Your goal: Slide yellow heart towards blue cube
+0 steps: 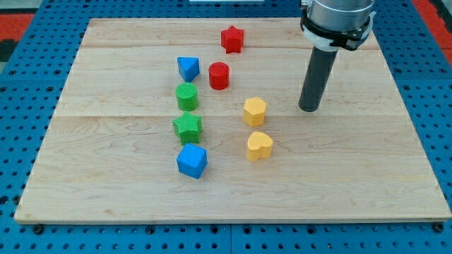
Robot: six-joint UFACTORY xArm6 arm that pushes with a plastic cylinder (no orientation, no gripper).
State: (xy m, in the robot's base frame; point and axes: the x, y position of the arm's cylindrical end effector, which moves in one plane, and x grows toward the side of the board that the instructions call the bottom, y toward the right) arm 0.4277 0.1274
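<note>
The yellow heart (259,145) lies on the wooden board a little right of centre. The blue cube (191,160) lies to its left and slightly lower, with a gap of bare wood between them. My tip (308,109) rests on the board up and to the right of the yellow heart, clear of it. It touches no block.
A yellow hexagon (254,111) lies just above the heart. A green star (188,127) and a green cylinder (186,96) stand above the blue cube. A blue triangle (187,68), a red cylinder (219,75) and a red star (232,39) lie toward the top. The board (106,190) ends in blue pegboard all round.
</note>
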